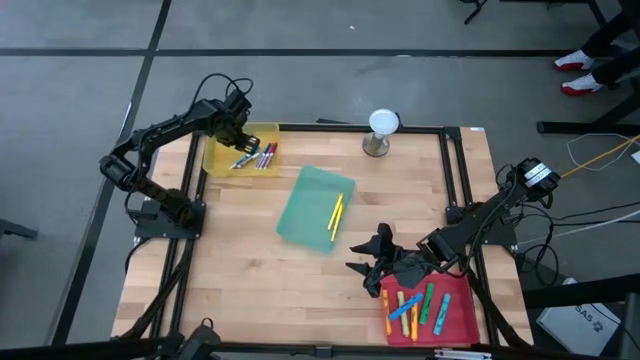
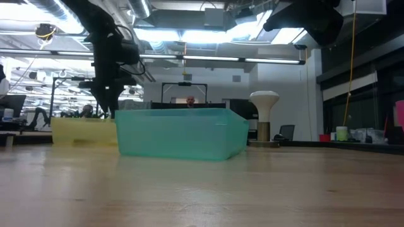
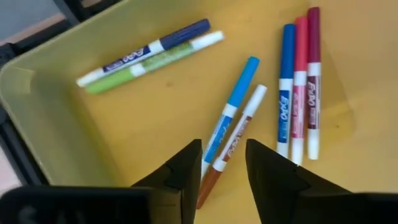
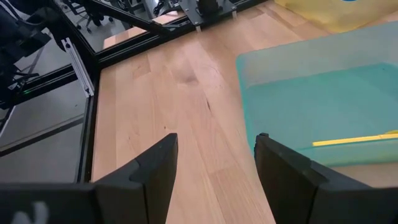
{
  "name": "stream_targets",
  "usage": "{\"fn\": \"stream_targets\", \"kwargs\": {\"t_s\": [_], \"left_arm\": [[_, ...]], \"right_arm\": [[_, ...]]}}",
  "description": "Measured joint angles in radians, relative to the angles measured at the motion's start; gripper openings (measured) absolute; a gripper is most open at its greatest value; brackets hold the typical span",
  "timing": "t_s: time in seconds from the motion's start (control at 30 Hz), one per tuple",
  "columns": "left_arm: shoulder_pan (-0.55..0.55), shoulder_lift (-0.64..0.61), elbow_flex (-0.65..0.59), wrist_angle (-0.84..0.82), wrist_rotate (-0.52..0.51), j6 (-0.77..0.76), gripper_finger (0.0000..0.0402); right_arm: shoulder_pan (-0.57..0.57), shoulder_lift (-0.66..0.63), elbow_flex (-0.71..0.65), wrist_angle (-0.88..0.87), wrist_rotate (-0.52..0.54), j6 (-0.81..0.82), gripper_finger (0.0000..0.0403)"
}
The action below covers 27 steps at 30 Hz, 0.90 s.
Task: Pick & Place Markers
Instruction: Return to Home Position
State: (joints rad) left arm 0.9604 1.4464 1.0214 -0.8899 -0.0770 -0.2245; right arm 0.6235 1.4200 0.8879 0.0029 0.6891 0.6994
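Left gripper: hovering over yellow tray left of green tray, fingers parted, gripping nothing.
Right gripper: hanging just right of green tray, fingers parted, empty.
Markers: lying in yellow tray; yellow markers lying inside green tray; others lying in red tray right of green tray.

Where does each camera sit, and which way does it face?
High: overhead, straight down; left gripper over yellow tray, right gripper by red tray.
Low: table height, level across; green tray, left arm behind.
Left wrist: faces down onto markers; own open fingers.
Right wrist: faces green tray; own open fingers.
Shared: yellow marker, high and right wrist.
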Motion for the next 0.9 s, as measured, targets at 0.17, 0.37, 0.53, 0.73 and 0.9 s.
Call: {"fn": "stream_targets", "kwargs": {"t_s": [0.17,0.37,0.53,0.73,0.9], "left_arm": [[-0.017,-0.018,0.0,-0.001,0.053,0.003,0.0111],[-0.091,-0.095,0.0,-0.002,0.084,0.036,0.0032],[-0.183,-0.196,0.0,0.049,0.177,0.033,0.0005],[-0.354,-0.337,0.0,0.169,0.22,0.013,0.0003],[-0.52,-0.432,0.0,0.263,0.22,0.063,0.0002]], "right_arm": [[0.0,0.0,0.0,0.0,0.0,0.001,0.0209],[0.0,0.0,0.0,0.0,0.0,0.0,0.0209],[-0.003,0.0,0.0,0.0,0.0,-0.005,0.0209],[-0.033,0.0,0.0,0.0,0.0,-0.026,0.0209],[-0.068,0.0,0.0,0.015,-0.001,-0.028,0.0209]]}}
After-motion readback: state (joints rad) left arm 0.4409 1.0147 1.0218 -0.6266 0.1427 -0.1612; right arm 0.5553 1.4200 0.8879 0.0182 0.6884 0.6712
